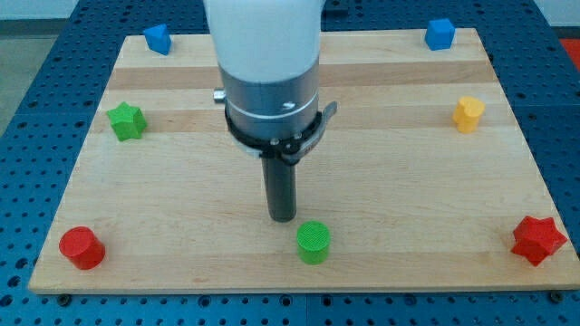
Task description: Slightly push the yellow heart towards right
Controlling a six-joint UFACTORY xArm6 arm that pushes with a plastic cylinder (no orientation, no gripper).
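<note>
The yellow heart [468,114] lies near the right edge of the wooden board [390,226], in its upper half. My tip [283,218] is at the lower middle of the board, far to the left of the yellow heart. It stands just up and left of the green cylinder [314,242], with a small gap between them.
A blue block [158,38] sits at the top left corner and a blue cube [439,33] at the top right. A green star [127,120] is at the left edge, a red cylinder [82,247] at the bottom left, a red star [538,239] at the bottom right.
</note>
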